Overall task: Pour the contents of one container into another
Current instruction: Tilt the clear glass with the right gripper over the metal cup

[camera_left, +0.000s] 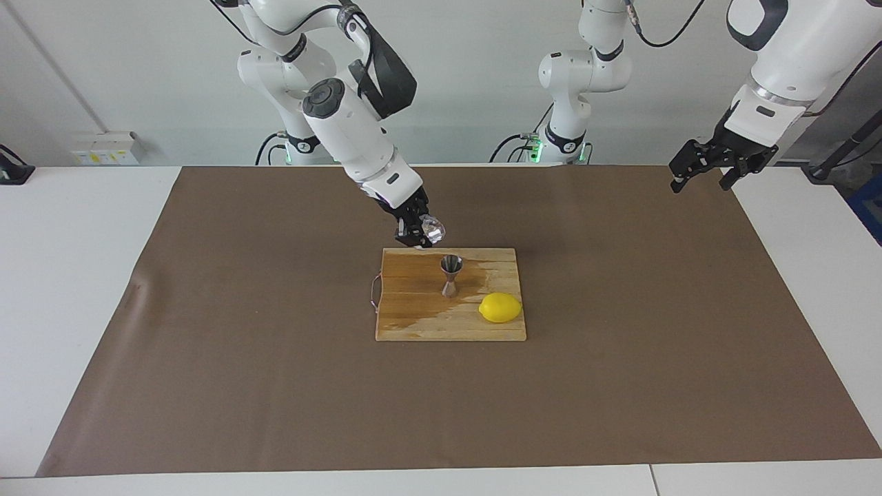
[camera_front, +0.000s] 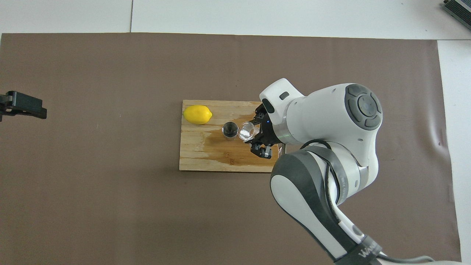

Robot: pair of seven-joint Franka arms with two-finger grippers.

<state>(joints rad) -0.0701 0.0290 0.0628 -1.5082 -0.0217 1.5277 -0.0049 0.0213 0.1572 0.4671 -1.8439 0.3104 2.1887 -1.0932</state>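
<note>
My right gripper (camera_left: 417, 230) (camera_front: 258, 137) is shut on the tiny clear glass cup (camera_left: 433, 229) (camera_front: 245, 131). It holds the cup up in the air, tipped on its side with the mouth toward the steel jigger (camera_left: 451, 274) (camera_front: 229, 130). The cup is over the wooden board (camera_left: 413, 320) (camera_front: 206, 160), just beside the jigger's top and apart from it. The jigger stands upright on the board. My left gripper (camera_left: 703, 176) (camera_front: 22, 106) is open and empty, and waits raised over the left arm's end of the table.
A yellow lemon (camera_left: 500, 307) (camera_front: 197, 114) lies on the board beside the jigger, farther from the robots. A dark wet patch (camera_left: 420, 318) (camera_front: 217, 145) spreads over the board. A brown mat (camera_left: 241, 344) covers the table.
</note>
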